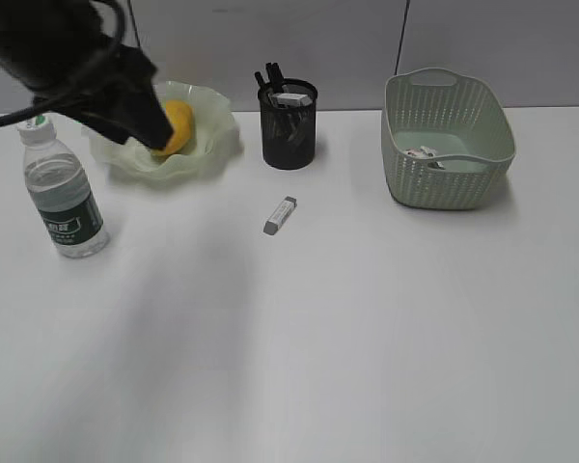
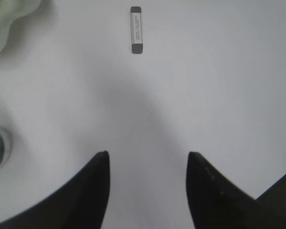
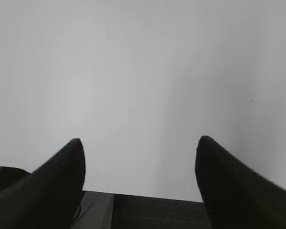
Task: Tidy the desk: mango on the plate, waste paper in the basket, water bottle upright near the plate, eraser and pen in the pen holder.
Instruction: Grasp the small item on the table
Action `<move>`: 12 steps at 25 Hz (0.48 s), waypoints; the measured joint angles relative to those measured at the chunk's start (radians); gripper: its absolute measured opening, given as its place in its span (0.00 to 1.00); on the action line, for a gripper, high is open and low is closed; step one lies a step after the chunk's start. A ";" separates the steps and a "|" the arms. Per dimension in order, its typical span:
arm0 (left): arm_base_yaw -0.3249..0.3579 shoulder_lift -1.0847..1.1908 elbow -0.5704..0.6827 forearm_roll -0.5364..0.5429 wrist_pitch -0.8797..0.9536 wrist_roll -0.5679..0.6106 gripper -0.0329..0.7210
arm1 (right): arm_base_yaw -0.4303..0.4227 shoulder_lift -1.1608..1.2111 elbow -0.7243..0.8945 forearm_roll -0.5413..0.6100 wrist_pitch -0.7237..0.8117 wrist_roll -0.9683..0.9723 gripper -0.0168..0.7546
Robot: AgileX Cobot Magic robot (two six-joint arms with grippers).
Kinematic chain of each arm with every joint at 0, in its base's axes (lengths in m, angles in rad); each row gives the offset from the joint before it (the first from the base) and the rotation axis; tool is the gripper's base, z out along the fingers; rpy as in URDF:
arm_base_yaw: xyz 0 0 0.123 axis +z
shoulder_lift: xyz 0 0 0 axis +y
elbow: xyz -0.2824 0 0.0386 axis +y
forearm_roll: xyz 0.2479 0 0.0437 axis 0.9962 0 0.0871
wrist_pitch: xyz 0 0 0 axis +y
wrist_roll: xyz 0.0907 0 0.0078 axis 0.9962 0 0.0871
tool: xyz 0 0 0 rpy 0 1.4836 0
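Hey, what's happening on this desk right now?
A two-armed robot is tidying a white desk. The mango sits in the plate, the water bottle stands upright beside it, and the waste paper is in the basket. Pens are in the pen holder, but the eraser lies loose on the desk. The left gripper, jaws open and empty, hangs over the desk. The right gripper is moving, still mostly open.

white desk (image 1: 367, 338) with upright water bottle (image 1: 64, 193), plate (image 1: 207, 145), pen holder (image 1: 289, 125), basket (image 1: 446, 140), probably an eraser (image 1: 280, 214)
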 joint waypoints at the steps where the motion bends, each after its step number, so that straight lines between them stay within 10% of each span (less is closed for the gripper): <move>1: -0.014 0.043 -0.037 0.000 0.004 0.000 0.59 | 0.000 -0.040 0.043 0.000 -0.014 0.000 0.76; 12: -0.125 0.415 -0.402 0.055 0.089 -0.096 0.76 | 0.000 -0.427 0.353 -0.059 -0.045 0.044 0.76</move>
